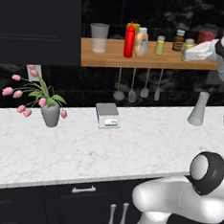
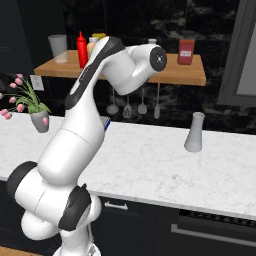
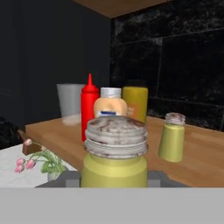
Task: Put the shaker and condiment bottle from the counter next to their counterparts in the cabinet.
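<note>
My gripper (image 3: 114, 177) is shut on the shaker (image 3: 114, 153), a yellow-green cylinder with a grey cap that looms large in the hand view. In the left base view the held shaker (image 1: 188, 49) is low over the right part of the cabinet plank (image 1: 104, 58), in my gripper (image 1: 189, 54). Its look-alike shaker (image 3: 172, 138) stands on the plank a little to the right in the hand view and left of the held one (image 1: 160, 45). The red condiment bottle (image 1: 129, 41) stands on the plank beside a peach bottle (image 1: 141, 42), in front of the yellow bottle (image 3: 135, 103).
A clear glass (image 1: 99, 37) stands at the plank's left end; a dark brown jar (image 1: 178, 40) and a red jar (image 2: 185, 48) stand to the right. Utensils (image 1: 133, 87) hang below. On the counter (image 1: 81, 154) are a tulip vase (image 1: 50, 113), a small scale (image 1: 107, 116) and a white flask (image 1: 197, 109).
</note>
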Controlling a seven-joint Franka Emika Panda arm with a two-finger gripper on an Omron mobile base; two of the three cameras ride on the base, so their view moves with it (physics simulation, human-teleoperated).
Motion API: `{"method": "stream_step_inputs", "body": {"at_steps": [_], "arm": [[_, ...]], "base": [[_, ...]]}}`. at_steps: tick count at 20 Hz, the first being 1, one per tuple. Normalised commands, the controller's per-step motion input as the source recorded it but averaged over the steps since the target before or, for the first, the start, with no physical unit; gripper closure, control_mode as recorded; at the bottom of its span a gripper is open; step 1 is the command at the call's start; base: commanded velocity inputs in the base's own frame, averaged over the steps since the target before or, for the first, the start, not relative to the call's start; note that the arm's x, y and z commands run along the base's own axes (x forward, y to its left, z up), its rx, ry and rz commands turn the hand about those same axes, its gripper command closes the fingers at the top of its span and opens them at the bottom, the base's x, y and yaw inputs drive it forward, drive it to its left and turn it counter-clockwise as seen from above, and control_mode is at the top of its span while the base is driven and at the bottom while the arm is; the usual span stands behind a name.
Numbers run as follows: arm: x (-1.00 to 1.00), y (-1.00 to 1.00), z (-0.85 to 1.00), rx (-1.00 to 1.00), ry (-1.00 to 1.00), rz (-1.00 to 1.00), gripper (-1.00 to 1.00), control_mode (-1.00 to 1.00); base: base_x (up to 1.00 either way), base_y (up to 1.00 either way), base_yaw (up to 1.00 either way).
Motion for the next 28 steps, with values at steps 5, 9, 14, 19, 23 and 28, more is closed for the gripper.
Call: {"method": "stream_step_inputs", "body": {"at_steps": [5,9,14,19,23,28], "arm": [[0.32,0.0,-0.05,0.0,0.0,0.06,1.0,-1.0],[0.39,0.0,-0.15,0.0,0.02,0.06,1.0,-1.0],[0.27,-0.03,-0.16,0.0,0.04,0.02,1.0,-1.0],[0.23,-0.09,-0.06,0.0,0.01,0.0,1.0,-1.0],[0.29,0.0,0.0,0.0,0.0,0.0,1.0,-1.0],[0.29,-0.03,-0.07,0.0,0.0,0.0,1.0,-1.0]], "base": [[0.0,0.0,0.0],[0.0,0.0,0.0],[0.0,0.0,0.0],[0.0,0.0,0.0],[0.0,0.0,0.0],[0.0,0.0,0.0]]}}
